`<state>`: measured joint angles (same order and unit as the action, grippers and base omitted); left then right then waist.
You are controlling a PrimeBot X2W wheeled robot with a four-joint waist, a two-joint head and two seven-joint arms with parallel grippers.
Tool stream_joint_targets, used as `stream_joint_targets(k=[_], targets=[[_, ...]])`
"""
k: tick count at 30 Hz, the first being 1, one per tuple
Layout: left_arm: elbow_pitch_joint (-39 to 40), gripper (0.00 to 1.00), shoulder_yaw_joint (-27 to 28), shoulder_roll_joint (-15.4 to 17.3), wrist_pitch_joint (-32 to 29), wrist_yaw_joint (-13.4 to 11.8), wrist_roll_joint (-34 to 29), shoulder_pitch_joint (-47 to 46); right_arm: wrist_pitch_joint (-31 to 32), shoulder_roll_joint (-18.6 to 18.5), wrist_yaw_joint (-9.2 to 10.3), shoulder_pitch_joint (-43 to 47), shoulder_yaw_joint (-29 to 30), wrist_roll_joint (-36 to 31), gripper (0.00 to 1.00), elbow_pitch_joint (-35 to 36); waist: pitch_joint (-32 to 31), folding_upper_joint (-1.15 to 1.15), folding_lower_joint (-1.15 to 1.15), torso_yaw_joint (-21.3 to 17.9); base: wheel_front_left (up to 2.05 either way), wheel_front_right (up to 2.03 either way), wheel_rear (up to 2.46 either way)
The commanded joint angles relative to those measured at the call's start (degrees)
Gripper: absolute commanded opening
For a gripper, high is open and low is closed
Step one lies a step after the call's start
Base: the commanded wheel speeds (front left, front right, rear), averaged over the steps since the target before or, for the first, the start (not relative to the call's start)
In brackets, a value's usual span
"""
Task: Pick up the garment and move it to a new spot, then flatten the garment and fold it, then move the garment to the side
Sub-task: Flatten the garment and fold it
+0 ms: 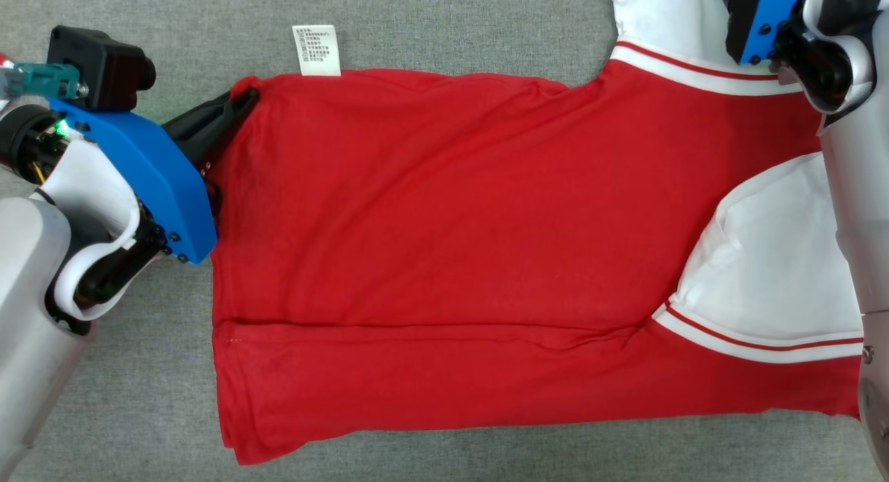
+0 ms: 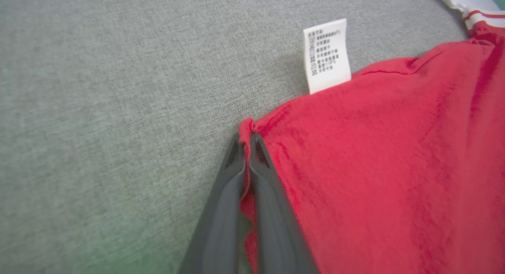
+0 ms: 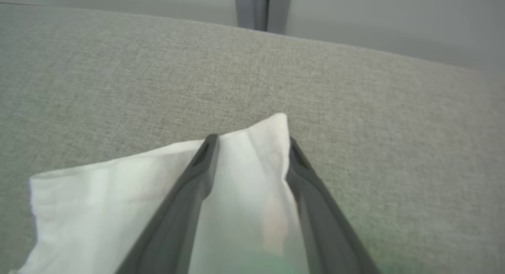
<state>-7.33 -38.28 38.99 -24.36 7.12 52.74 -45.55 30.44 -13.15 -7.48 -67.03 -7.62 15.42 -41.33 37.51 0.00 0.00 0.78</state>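
Left wrist view: garment (image 2: 375, 167) was clamped by left end effector (image 2: 246, 141) near care label (image 2: 326, 55); right end effector (image 3: 250, 141), wide, likely needed closing.

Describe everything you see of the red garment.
The garment is soft red knit with white, red-striped sleeves, lying flat on grey cloth, a crease along its near side. A white care label sticks out at its far edge. The left gripper pinches one corner; the open right gripper straddles a sleeve tip.
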Motion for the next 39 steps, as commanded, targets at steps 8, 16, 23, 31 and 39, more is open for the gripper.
stream_joint_targets(k=[8, 16, 23, 31, 39], targets=[[-6.9, 0.0, 1.6, -3.5, 12.0, -1.7, -2.5, 2.7, -8.2, -4.1, -0.02, 2.0, -3.5, 5.7, 0.0, 3.6, -3.9, 0.0, 0.0, -1.0, 0.0, 0.0, 0.0], [-10.9, 0.0, 2.9, -7.0, 24.3, -2.2, -1.7, 10.9, -9.8, -11.3, -0.02, 12.3, -6.1, 15.4, 0.0, 11.4, -12.8, 0.0, 0.0, -1.6, 0.0, 0.0, 0.0], [-10.1, 0.0, 0.0, -7.0, 30.2, -1.0, -4.1, 15.8, -9.6, -13.7, -0.02, 23.8, -6.6, 20.3, 0.0, 17.6, -17.1, 0.0, 0.0, -1.6, 0.0, 0.0, 0.0], [-11.3, 0.0, -1.9, -5.6, 35.6, -0.6, -6.7, 20.6, -9.2, -14.2, -0.03, 38.4, -4.2, 23.8, 0.0, 26.1, -19.9, 0.0, 0.0, -2.5, 0.0, 0.0, 0.0], [-12.9, 0.0, -2.4, -5.4, 37.5, -1.2, -7.4, 23.9, -8.3, -13.5, -0.02, 50.6, -0.4, 26.4, 0.0, 34.1, -21.2, 0.0, 0.0, -3.3, 0.0, 0.0, 0.0]])
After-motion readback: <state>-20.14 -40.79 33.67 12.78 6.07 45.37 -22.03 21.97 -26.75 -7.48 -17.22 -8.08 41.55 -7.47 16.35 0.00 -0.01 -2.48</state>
